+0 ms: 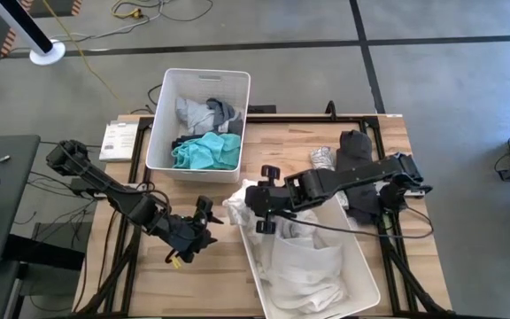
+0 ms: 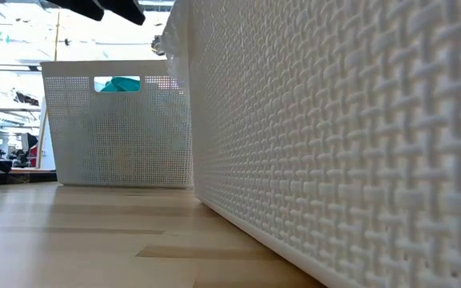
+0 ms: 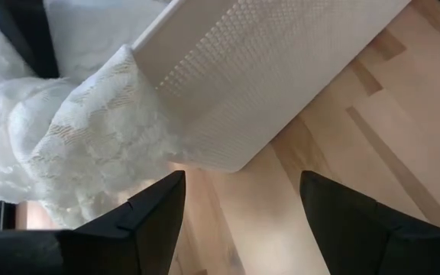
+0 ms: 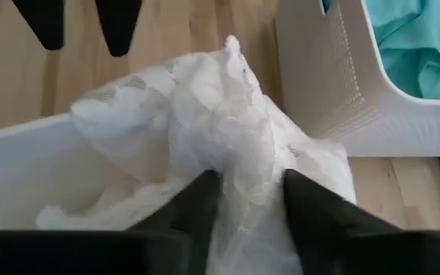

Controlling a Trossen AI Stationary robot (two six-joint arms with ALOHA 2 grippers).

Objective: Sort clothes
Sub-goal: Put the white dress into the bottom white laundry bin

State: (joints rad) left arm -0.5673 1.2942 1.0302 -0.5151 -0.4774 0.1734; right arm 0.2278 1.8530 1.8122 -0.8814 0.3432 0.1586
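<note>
The right tool (image 1: 253, 202) reaches over the near bin's (image 1: 361, 283) corner, its two dark fingers (image 4: 197, 200) closing on a white lacy garment (image 4: 205, 114) that drapes over that bin's rim and hangs partly outside it. More white fabric (image 1: 304, 266) lies heaped inside this bin. The left tool (image 1: 204, 223) hovers well above the wooden worktop (image 1: 211, 283) just beside the draped garment, its fingers (image 3: 155, 218) spread apart with nothing between them. The far bin (image 1: 162, 133) stands close to the near one, toward the far edge of the worktop, and holds a teal garment (image 1: 206, 151) with a grey-and-white one (image 1: 204, 111) behind it. A dark garment (image 1: 354, 146) and a grey-white patterned piece (image 1: 321, 159) lie on the worktop by the right arm, outside both bins. A small white card (image 1: 117, 139) sits to the left of the far bin.
</note>
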